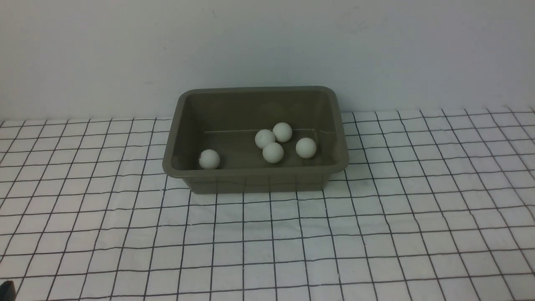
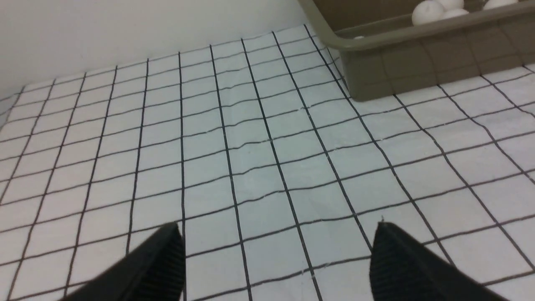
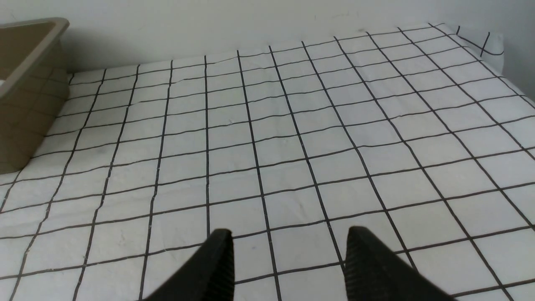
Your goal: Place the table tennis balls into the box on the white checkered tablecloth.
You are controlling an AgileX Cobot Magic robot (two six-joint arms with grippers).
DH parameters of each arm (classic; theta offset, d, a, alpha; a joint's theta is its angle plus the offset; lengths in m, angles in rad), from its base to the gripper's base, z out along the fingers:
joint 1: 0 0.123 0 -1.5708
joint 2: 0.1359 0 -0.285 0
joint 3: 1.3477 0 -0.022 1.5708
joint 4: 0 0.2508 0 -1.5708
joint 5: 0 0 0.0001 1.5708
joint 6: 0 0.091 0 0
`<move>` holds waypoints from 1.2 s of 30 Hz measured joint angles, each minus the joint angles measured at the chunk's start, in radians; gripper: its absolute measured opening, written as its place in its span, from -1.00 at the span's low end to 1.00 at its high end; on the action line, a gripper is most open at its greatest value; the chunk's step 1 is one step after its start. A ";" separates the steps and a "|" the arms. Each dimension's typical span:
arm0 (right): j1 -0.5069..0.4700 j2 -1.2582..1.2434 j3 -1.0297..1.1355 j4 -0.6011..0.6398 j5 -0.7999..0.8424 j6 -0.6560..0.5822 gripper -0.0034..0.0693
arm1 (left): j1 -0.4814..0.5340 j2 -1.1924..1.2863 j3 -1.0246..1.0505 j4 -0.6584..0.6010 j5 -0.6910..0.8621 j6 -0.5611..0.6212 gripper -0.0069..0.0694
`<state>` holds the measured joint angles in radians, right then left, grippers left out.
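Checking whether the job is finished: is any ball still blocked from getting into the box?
Nothing visible stands in the way. All five table tennis balls already lie inside the box; only bare white checkered tablecloth shows around it, and neither tool holds anything.

A rectangular olive-grey plastic box (image 1: 255, 172) sits on a white checkered tablecloth (image 1: 267, 234), towards the far side and a little left of centre, close before a plain pale wall (image 1: 267, 42) behind it. Five small white table tennis balls (image 1: 273, 152) lie inside the box, on its floor. Four cluster right of the middle (three bunched together, the fourth (image 1: 306, 147) just to their right). The fifth ball (image 1: 209, 159) lies apart at the near left corner, against the front wall. Cloth stretches to the box's left, right and front.
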<state>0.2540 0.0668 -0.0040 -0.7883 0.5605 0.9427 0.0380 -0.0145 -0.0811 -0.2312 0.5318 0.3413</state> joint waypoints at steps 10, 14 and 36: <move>0.000 0.000 0.000 0.000 0.004 -0.012 0.02 | 0.000 0.000 0.089 0.003 -0.055 0.002 0.58; 0.000 0.000 0.000 0.000 0.005 -0.012 0.02 | 0.000 0.000 0.098 0.002 -0.101 0.004 0.58; 0.000 0.000 0.000 0.000 0.005 -0.014 0.02 | 0.000 0.000 0.100 0.014 -0.114 -0.027 0.58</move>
<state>0.2540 0.0668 -0.0040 -0.7883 0.5656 0.9286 0.0380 -0.0145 0.0190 -0.2167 0.4173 0.3139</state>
